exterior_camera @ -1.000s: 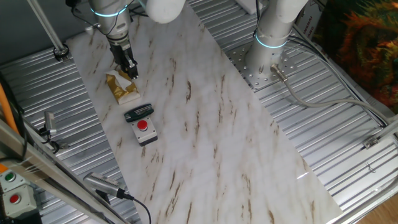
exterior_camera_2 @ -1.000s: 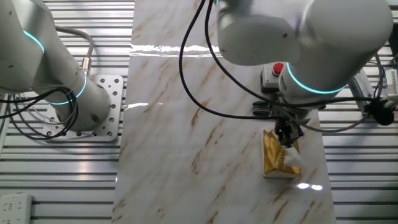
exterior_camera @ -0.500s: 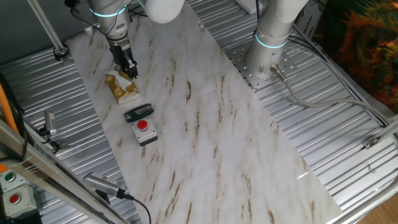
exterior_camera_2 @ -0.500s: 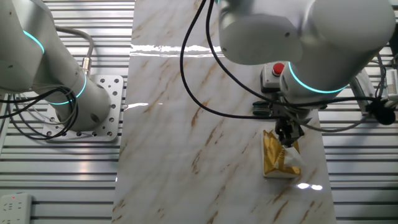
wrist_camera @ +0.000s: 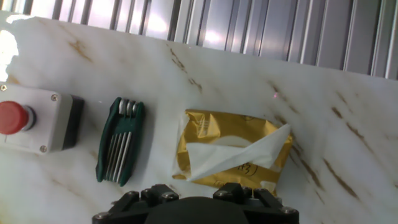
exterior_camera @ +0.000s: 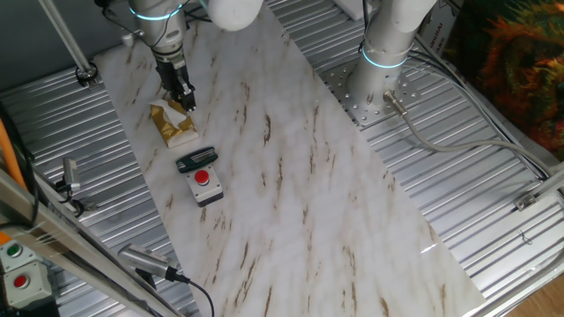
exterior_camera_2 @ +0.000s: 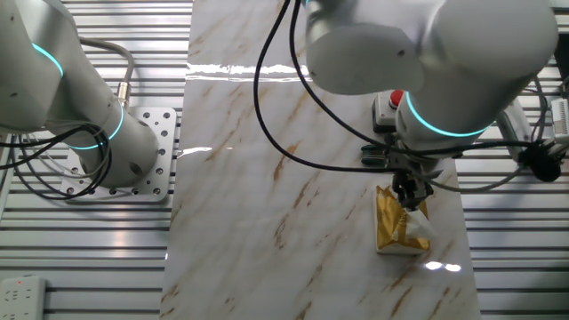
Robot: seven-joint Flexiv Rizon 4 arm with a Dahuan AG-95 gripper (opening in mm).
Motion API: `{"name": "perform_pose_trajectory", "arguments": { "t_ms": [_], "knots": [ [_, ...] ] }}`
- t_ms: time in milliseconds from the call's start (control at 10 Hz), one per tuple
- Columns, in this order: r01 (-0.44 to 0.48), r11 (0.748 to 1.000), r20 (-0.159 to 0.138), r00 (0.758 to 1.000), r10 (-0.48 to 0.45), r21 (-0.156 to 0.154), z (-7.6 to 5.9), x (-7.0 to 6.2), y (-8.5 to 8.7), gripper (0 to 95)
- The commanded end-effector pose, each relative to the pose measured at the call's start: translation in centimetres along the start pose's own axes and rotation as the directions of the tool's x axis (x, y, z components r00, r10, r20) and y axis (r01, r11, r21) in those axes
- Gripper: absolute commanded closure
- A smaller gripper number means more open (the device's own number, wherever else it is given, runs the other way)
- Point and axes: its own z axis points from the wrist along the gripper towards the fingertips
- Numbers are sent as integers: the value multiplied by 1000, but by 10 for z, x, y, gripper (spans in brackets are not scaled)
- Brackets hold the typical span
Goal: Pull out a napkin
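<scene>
Hovering just above the packet, the pincer has its fingers pointed down at the near end of the golden pack, and they are about half open, holding nothing.

Directly below and slightly ahead of the pincer lies the napkin, a white sheet poking out of the slit in the packet's top face on the marble worktop. It looks thin, soft and very light, so it should crumple readily and tear if pulled sharply or sideways. My judgement is that the free raised corner is the place to pinch, since the rest lies flat against slick foil, where fingers would likely slide or grab the wrapper instead. The light packet may lift along with the sheet.

From the hand view, the exposed napkin forms a long wedge running across the packet, broad at the left and tapering to a point up and to the right. Its long axis follows the packet's length. Beyond the packet, further to the left of the pincer, sit a green tool set and a red button box, well apart from the napkin.
</scene>
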Motion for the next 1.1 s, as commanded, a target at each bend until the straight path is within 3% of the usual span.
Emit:
{"name": "perform_pose_trajectory", "arguments": {
  "t_ms": [100, 1100],
  "knots": [
    [2, 1000, -4, 1000, -2, -4, -1, -1, 0, 380],
    [-13, 1000, -12, 1000, 13, -7, 0, -1, 0, 380]
  ]
}}
